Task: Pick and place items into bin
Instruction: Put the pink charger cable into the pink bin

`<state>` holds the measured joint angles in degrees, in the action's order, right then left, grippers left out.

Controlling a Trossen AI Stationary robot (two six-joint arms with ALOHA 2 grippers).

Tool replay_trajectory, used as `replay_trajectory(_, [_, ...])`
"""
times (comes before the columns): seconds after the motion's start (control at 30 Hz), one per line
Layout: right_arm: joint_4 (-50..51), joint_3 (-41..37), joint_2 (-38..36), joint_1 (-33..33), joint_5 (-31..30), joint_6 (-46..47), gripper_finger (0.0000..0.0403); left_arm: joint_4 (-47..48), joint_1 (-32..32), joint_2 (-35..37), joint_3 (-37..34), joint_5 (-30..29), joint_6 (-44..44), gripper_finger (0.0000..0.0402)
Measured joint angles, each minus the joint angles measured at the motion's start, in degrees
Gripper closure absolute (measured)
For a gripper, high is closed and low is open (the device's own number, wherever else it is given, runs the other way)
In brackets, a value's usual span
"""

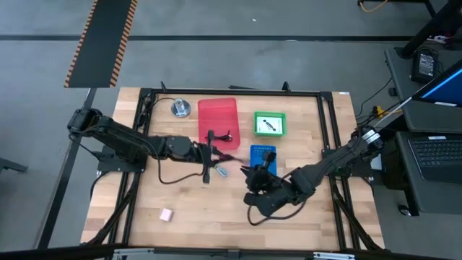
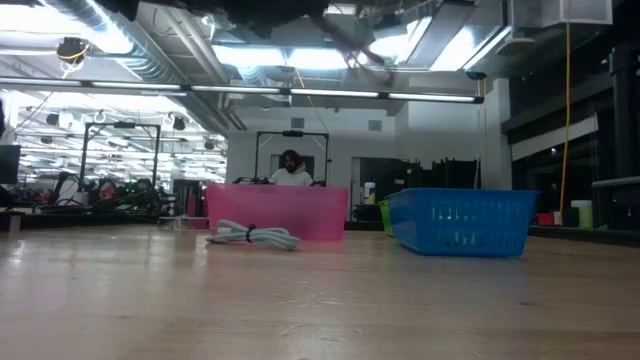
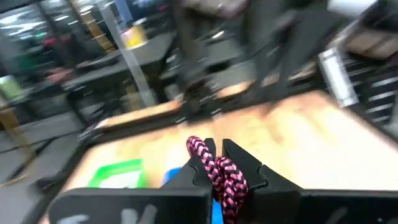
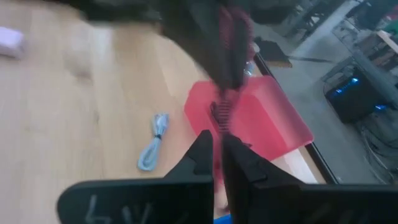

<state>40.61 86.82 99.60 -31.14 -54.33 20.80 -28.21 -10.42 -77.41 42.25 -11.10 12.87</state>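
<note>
1. Left tool [image 3: 214, 163]: pressed together on the pink-and-black braided cord [image 3: 219, 173], which runs up between its fingers; in the high view this tool [image 1: 209, 153] sits at the near edge of the red bin [image 1: 218, 120].
2. Right tool [image 4: 219, 152]: fingers nearly touching around the lower end of the same cord [image 4: 227, 43], which rises before it to the left tool. Whether it truly clamps the cord cannot be told.
3. Deciding relation: the cord's long axis runs from one tool to the other, and the red bin [image 4: 261, 115] lies just beyond both. The left tool is nearer the bin, so delivery probably falls to it.
4. Remaining items: a silvery-blue coiled cable [image 4: 152, 149] lies on the desk [image 1: 144, 209] beside the right tool; a pink cube [image 1: 166, 214] rests well apart from both.
</note>
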Motion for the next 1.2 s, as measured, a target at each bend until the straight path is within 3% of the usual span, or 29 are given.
replay_trajectory(0.1, [1.21,0.01,-1.87,-1.13,0.16,-0.11,0.0394,5.01,1.56,3.30,-0.01,-4.35,0.98,0.0393])
replay_trajectory(0.2, [3.79,0.01,-3.28,-2.49,-0.42,2.46,0.0398,10.79,3.82,5.46,-0.01,-4.93,1.82,0.0393])
replay_trajectory(0.6, [19.42,-0.01,-0.93,-7.59,-7.81,24.79,0.0401,20.60,15.10,6.13,-0.01,-8.75,3.48,0.0393])
replay_trajectory(0.87, [19.88,-0.01,0.94,-7.96,-8.67,25.70,0.0400,22.41,21.79,2.40,0.03,-5.43,3.33,0.0385])
replay_trajectory(1.2, [20.12,-0.04,1.19,-7.95,-8.74,25.74,0.0400,22.00,25.40,-5.82,0.01,-5.50,2.90,0.0357])
